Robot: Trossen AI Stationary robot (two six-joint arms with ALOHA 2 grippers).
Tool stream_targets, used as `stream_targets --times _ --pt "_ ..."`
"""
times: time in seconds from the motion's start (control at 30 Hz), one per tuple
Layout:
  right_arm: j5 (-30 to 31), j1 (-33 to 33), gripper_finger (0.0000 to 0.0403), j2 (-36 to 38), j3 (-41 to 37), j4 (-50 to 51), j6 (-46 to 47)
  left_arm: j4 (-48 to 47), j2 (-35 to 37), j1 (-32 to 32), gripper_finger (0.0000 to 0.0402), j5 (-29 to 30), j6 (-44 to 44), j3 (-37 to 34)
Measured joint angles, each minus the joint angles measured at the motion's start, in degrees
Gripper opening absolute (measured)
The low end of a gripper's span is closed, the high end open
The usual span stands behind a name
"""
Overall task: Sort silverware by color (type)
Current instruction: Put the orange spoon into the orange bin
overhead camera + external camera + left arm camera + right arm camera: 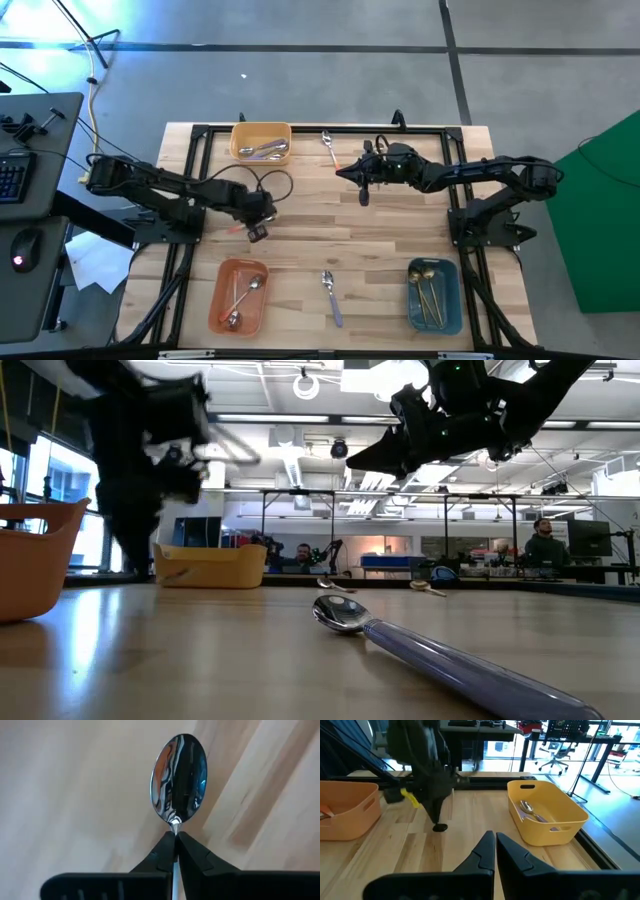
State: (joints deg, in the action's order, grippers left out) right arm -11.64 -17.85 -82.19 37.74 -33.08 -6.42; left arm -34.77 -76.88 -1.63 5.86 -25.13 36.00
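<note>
Spoon (179,777) pinched at the neck by left gripper (175,845), jaws closed on it, bowl pointing out over the table's left-middle, likely lifted to carry to a bin. Bowl is shiny silver; handle hidden, maybe orange. Right gripper (495,842) hovers mid-table, jaws together, empty. Lavender spoon (331,296) lies at the front; yellow bin (260,140) holds spoons.

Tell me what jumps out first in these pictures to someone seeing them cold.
The left gripper, over the table's middle-left, has its jaws shut on a spoon by the neck, its shiny bowl sticking out. A lavender-handled spoon lies on the front of the wooden table, between the orange bin and blue bin. The right gripper hangs shut near the yellow bin.
</note>
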Motion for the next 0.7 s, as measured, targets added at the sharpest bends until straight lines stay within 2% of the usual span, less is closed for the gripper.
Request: stream_targets --times 0.1,0.2,0.4,0.53,0.7 --pt "0.0 0.0 0.0000 0.0 0.0 -0.2 -1.1 -3.4 0.2 0.4 0.0003 0.1 0.2 5.1" --pt "0.0 0.0 0.0000 0.0 0.0 -0.3 -1.5 -7.3 0.4 1.6 0.0002 -2.5 -0.5 10.1" --pt "0.0 0.0 0.0000 0.0 0.0 0.0 -1.6 -15.6 2.5 6.2 0.0001 -4.2 -7.0 19.1" --pt "0.0 0.0 0.0000 0.0 0.0 0.5 -1.5 -20.8 4.8 11.3 0.0001 -4.6 -15.3 22.8" --pt "0.0 0.0 0.0000 0.0 0.0 0.8 -1.4 -20.7 7.2 18.6 0.0001 -6.4 -32.6 24.3"
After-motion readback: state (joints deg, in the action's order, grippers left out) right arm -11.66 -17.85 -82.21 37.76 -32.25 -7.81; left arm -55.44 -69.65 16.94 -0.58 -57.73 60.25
